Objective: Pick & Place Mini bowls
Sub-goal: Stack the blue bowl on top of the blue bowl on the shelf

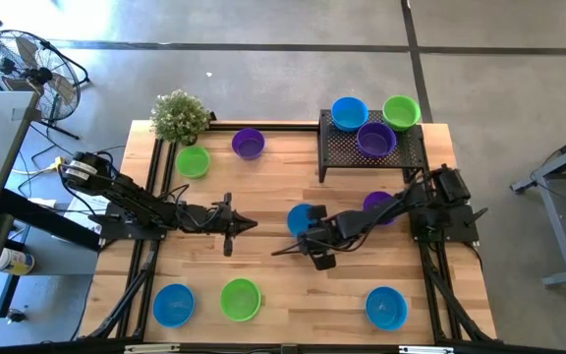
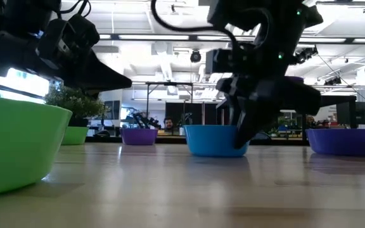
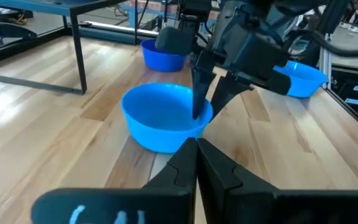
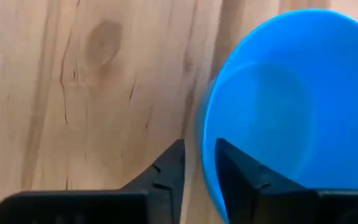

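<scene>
A blue mini bowl [image 1: 299,216] [image 4: 291,106] stands upright on its base on the wooden table, right of centre. My right gripper [image 4: 199,146] [image 1: 308,236] slants down at its near rim, closing. One finger stands inside the bowl and the other outside it. My left gripper [image 3: 196,144] [image 1: 249,225] hovers shut and level to the left of this bowl, pointing at it and holding nothing. In the low view the blue bowl [image 2: 211,140] sits behind the right gripper [image 2: 243,136]. My right gripper straddles the blue bowl's rim [image 4: 205,162] from above, one finger [image 4: 238,174] inside and one [image 4: 166,171] outside. A sliver of table shows between the outer finger and the rim. I cannot tell whether the inner finger touches the wall. The bowl rests on the table.
A black mesh stand [image 1: 411,157] at the far right carries blue, green and purple bowls. A purple bowl [image 1: 379,205] sits under the right arm. Green [image 1: 193,160] and purple [image 1: 249,144] bowls stand by a plant [image 1: 179,116]. Blue [image 1: 173,304], green [image 1: 241,299] and blue [image 1: 385,307] bowls line the near edge.
</scene>
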`<state>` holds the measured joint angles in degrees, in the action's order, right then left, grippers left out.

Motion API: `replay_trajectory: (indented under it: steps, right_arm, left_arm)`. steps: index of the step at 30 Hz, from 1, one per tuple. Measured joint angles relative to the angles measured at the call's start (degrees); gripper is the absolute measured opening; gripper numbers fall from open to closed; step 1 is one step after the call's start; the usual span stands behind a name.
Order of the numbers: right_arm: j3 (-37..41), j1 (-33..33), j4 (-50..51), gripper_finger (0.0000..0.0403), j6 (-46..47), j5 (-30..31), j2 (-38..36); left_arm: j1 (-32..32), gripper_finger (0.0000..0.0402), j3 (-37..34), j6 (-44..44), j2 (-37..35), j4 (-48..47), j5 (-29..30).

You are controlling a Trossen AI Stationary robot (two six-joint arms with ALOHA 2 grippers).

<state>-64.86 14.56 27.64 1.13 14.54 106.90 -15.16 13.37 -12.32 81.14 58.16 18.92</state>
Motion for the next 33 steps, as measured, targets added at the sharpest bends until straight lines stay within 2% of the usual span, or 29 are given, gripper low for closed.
replay_trajectory:
  steps: [7, 14, 19, 25, 29, 33]
  right_arm:
    - [0.0, -0.1, -0.1, 0.0007, -1.5, -0.6, 0.7]
    - [-4.5, 1.6, 4.9, 0.0003, -2.6, -1.7, 0.7]
    - [-13.7, 2.4, 14.1, 0.0002, -2.9, -2.6, 0.7]
    - [-28.6, 1.3, 27.9, 0.0001, -5.3, -1.8, 0.7]
    - [-37.5, -2.6, 38.9, 0.0001, -6.8, 1.3, -0.6]
    - [-41.6, -9.5, 44.4, 0.0001, -8.8, 2.7, -5.6]
  left_arm:
    - [0.0, 0.0004, 0.0, -0.2, 0.0, 0.0, -0.4]
    - [0.0, 0.0004, 0.0, -0.2, 0.0, 0.0, -1.6]
    - [0.0, 0.0004, 0.0, -0.2, 0.0, 0.0, -1.6]
    - [0.0, 0.0004, 0.0, -0.2, 0.0, 0.1, -1.6]
    - [0.0, 0.0004, 0.0, -0.2, 0.0, 0.6, -2.2]
    - [0.0, 0.0004, 0.0, -0.2, 0.0, 0.6, -2.8]
